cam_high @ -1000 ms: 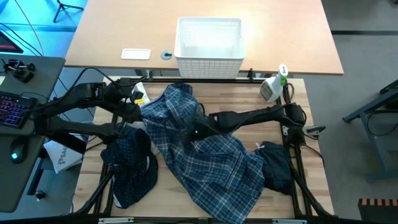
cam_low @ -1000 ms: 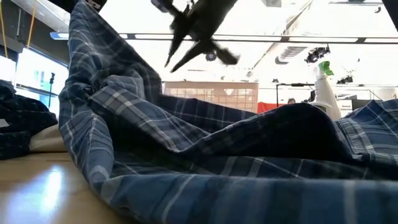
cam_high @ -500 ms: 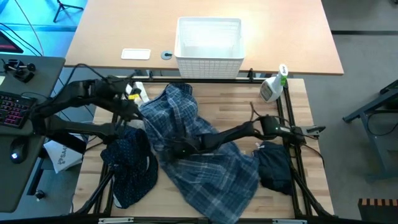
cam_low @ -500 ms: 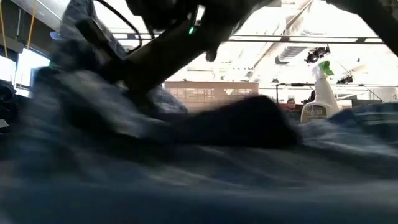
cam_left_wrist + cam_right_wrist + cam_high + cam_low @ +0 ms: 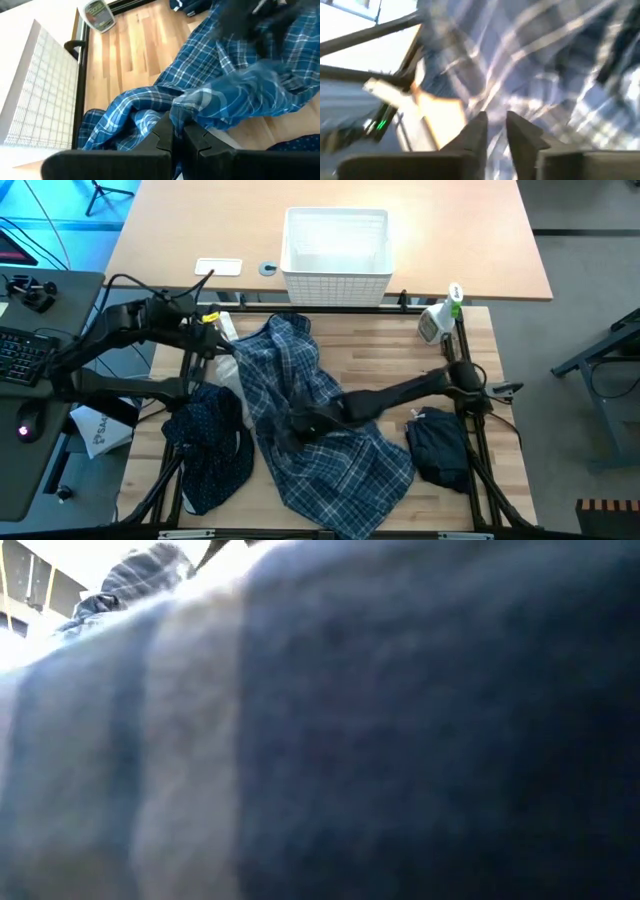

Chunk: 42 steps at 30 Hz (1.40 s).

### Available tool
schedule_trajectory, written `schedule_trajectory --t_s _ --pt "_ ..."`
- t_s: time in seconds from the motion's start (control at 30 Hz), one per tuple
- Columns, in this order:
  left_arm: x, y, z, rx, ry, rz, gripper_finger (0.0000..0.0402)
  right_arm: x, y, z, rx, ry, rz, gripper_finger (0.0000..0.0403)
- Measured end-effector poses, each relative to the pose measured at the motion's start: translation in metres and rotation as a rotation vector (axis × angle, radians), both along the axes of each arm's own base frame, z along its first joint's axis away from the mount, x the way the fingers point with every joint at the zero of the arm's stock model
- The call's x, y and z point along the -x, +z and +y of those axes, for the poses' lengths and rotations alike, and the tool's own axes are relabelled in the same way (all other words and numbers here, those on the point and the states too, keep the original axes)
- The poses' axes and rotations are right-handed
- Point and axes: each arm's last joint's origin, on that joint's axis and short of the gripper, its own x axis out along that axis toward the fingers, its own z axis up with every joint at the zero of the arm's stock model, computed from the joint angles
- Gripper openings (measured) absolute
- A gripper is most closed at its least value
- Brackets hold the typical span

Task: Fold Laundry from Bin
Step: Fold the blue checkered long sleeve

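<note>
L hand pinched plaid shirt edge near bin; R hand narrowly parted over shirt middle, grip unclear.

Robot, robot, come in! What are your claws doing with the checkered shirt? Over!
Left gripper shut on plaid shirt edge. Right gripper low over shirt's middle, slightly open. Bin empty. Two dark garments flank it.

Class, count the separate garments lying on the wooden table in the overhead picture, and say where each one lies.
3. The blue-and-white plaid shirt sprawls across the middle; the navy shirt with tiny white dots lies at the left; the plain dark navy piece sits at the right. More could be hidden underneath.
</note>
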Motion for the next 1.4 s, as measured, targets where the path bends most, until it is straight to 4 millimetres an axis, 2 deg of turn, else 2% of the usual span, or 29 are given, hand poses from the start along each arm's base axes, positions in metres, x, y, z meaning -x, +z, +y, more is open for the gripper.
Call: schedule_trajectory --t_s 0.1,0.17,0.33,0.4,0.47,0.6,0.83,0.97,1.1,1.2,1.3,1.33,1.4 --pt "0.000 0.000 0.002 0.000 0.015 0.002 0.0000 0.022 0.018 0.046 0.017 0.096 -0.048 0.0128" --pt "0.000 0.000 0.003 0.001 0.021 0.004 0.0000 0.039 0.018 0.087 0.046 0.179 -0.064 0.0156" --pt "-0.001 -0.001 0.004 0.007 0.033 0.010 0.0000 0.089 -0.011 0.184 0.041 0.360 -0.021 0.0196" --pt "-0.002 -0.002 0.005 0.017 0.041 0.012 0.0000 0.107 -0.020 0.211 0.024 0.440 -0.027 0.0204" --pt "-0.002 -0.002 0.005 0.017 0.041 0.012 0.0000 0.120 -0.030 0.227 0.035 0.484 0.007 0.0206" --pt "-0.002 -0.002 0.005 0.018 0.041 0.012 0.0000 0.128 -0.053 0.232 0.107 0.469 0.100 0.0197" --pt "-0.002 -0.002 0.005 0.019 0.042 0.011 0.0000 0.125 -0.071 0.221 0.247 0.454 0.180 0.0170" --pt "-0.002 -0.002 0.005 0.025 0.048 0.010 0.0000 0.125 -0.074 0.220 0.316 0.455 0.168 0.0155" --pt "-0.002 -0.001 0.005 0.025 0.050 0.009 0.0000 0.118 -0.096 0.224 0.328 0.491 0.169 0.0141" --pt "-0.003 0.000 0.007 0.006 0.114 -0.006 0.0000 0.114 -0.106 0.224 0.253 0.488 0.206 0.0102" --pt "-0.005 0.005 0.012 -0.053 0.230 -0.047 0.0000 0.116 -0.111 0.223 0.185 0.435 0.280 0.0029" --pt "-0.006 0.007 0.013 -0.076 0.257 -0.065 0.0000 0.117 -0.108 0.222 0.166 0.405 0.297 0.0015" --pt "-0.007 0.010 0.016 -0.121 0.294 -0.093 0.0000 0.122 -0.094 0.222 0.103 0.330 0.316 0.0012"
